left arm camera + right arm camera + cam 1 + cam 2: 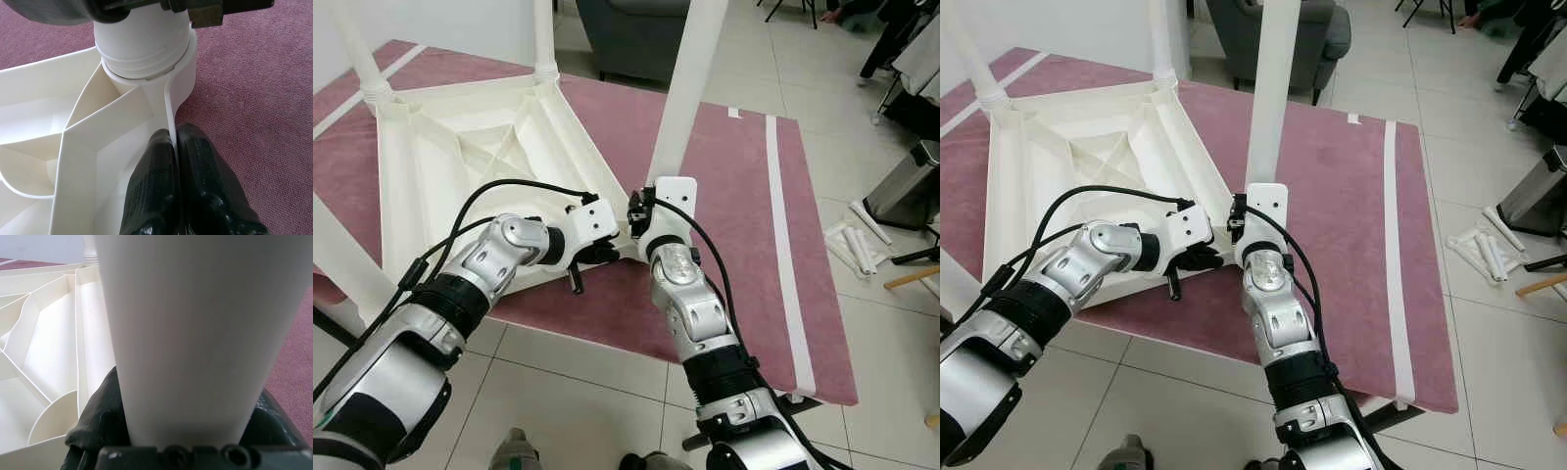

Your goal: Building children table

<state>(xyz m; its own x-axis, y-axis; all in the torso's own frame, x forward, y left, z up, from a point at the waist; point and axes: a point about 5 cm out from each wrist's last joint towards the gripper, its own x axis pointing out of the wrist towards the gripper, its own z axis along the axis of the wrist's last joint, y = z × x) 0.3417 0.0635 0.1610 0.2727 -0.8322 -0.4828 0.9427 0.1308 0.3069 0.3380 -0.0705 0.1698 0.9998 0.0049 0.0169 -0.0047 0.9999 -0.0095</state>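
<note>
The white children's table lies upside down on a maroon-covered table above the tiled floor, with legs standing up from its corners. At the corner nearest the robot, the right gripper holds the lower part of a white table leg, jaws spread around it and clamping it on both sides; the leg stands upright in its round corner socket. The left gripper sits just beside that socket, jaws pressed together on the thin rim wall of the tabletop frame, pinching it. Loose white parts lie on the tiles, close together, beyond the maroon-covered table's right edge. A grey armchair stands behind the maroon-covered table.
</note>
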